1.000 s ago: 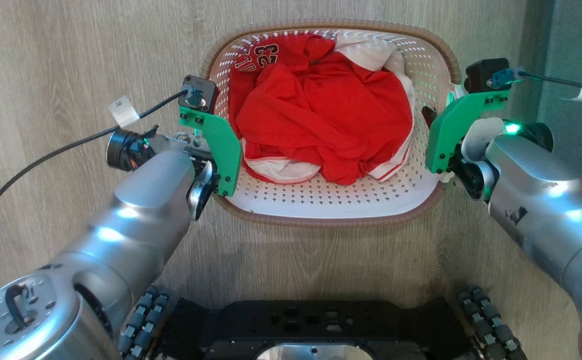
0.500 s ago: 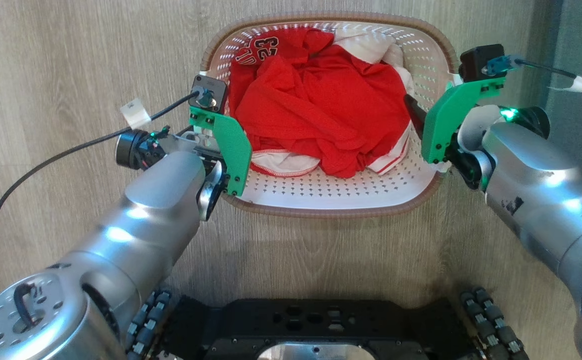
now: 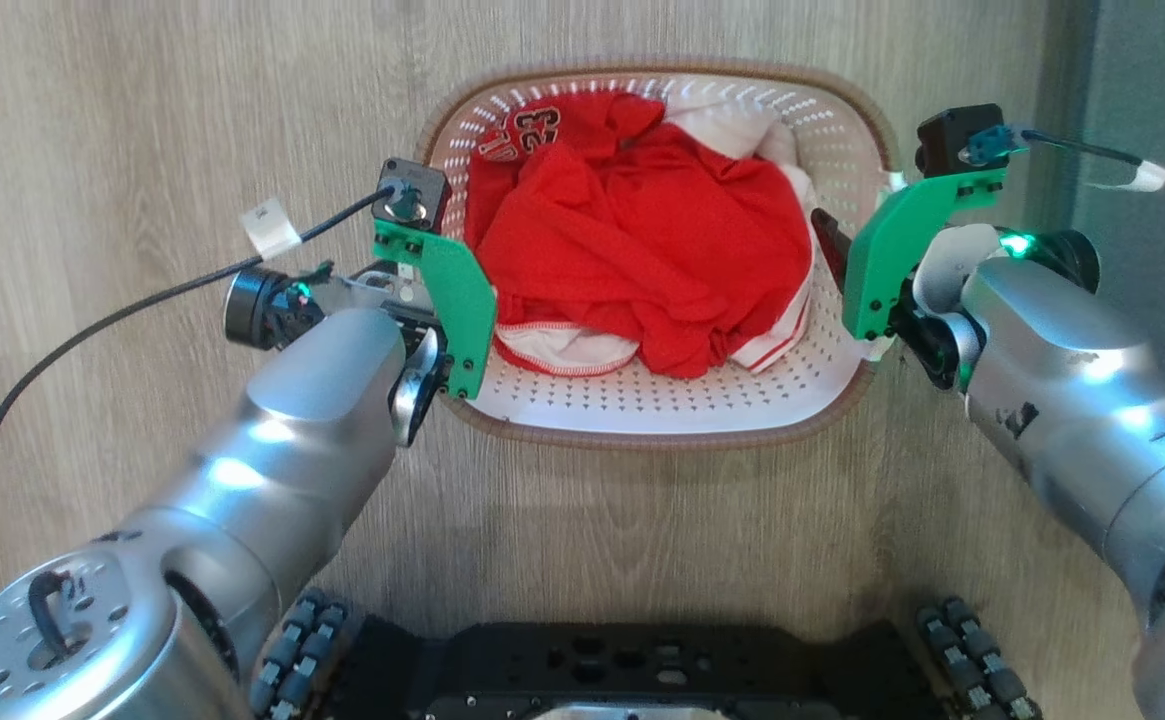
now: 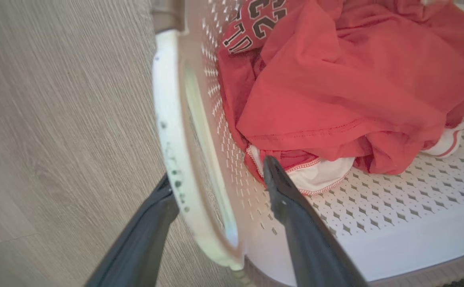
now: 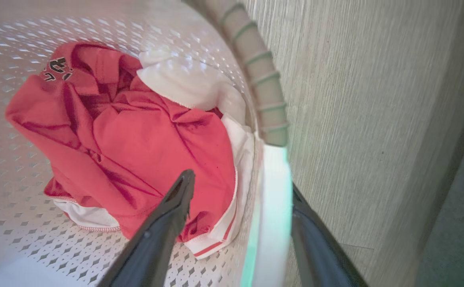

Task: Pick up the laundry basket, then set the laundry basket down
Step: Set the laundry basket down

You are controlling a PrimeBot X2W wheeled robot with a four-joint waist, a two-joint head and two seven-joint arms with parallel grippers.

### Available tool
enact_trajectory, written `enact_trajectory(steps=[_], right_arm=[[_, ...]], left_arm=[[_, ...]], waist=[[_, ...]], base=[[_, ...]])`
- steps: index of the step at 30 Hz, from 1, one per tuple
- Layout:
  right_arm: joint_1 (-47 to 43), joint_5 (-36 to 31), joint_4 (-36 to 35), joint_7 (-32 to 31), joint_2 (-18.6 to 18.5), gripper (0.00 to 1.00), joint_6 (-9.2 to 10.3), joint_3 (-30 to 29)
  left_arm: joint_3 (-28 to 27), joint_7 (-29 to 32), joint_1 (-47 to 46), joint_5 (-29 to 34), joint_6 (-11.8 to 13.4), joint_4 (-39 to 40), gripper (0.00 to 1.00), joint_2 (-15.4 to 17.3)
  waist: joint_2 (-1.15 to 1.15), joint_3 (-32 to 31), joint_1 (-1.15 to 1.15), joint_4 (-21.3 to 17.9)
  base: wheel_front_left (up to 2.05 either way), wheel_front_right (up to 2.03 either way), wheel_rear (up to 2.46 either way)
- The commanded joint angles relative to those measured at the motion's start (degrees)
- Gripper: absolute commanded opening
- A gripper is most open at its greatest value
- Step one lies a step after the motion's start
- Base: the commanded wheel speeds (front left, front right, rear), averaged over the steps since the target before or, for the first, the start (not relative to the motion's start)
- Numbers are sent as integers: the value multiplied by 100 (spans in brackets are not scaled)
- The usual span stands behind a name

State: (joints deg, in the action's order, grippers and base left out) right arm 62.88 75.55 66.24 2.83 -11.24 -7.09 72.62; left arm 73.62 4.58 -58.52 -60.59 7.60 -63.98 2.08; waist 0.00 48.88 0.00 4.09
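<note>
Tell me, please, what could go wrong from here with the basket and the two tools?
1. Each open tool straddles a side handle of the laundry basket; pulling the left tool or right tool away askew could hook and drag it.
2. Each inner finger sits beside the red clothes and might snag them.

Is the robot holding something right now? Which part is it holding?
Nothing is held. The left tool and the right tool are both open, each straddling a handle of the basket without pinching it.
</note>
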Motion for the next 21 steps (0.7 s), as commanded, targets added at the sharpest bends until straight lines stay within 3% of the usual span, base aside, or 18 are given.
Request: enact_trajectory(steps=[1,12,21], right_arm=[[-431,-8,34,-26,57,100,-40,45],[-876,-41,289,-356,289,100,-40,57],[-1397,56,159,-21,375,100,-40,19]], left_arm=[[-26,38,167,12,11,1,100,80],[-26,131,650,148,-91,-231,100,80],[-30,-300,1142,71,-246,-459,100,80]], waist=[[0,-148,0,-19],[0,-1232,0,-122],[0,-2492,0,-129]], base=[[0,0,0],[0,0,0],[0,0,0]])
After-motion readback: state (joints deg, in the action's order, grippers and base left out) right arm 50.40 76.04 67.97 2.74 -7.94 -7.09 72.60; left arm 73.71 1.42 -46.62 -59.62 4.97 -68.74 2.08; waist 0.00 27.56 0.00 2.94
